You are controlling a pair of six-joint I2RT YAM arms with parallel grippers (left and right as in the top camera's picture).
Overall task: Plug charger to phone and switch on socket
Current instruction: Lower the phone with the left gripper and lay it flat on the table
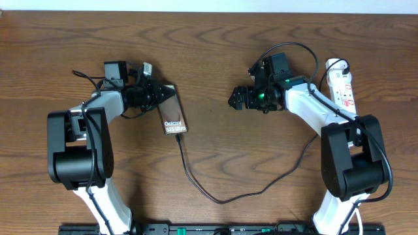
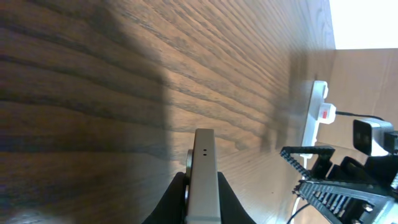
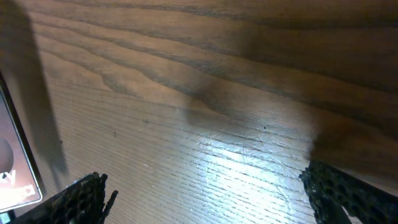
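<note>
Your left fingers [image 2: 171, 205] pinch the phone [image 1: 173, 116] at the left of the bench [image 1: 215, 39], and the charger [image 1: 196, 186] looks already seated in its near end. Your right fingers [image 3: 339, 193] are spread and empty, pointing toward the phone. The socket [image 1: 341, 81] lies the opposite way, behind them at far right, with its long axis running front to back. The right arm is nearer.

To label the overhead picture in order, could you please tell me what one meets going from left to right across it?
Left arm's base → phone → right arm's fingers → socket. The charger spans much of the width, so I leave it out.
</note>
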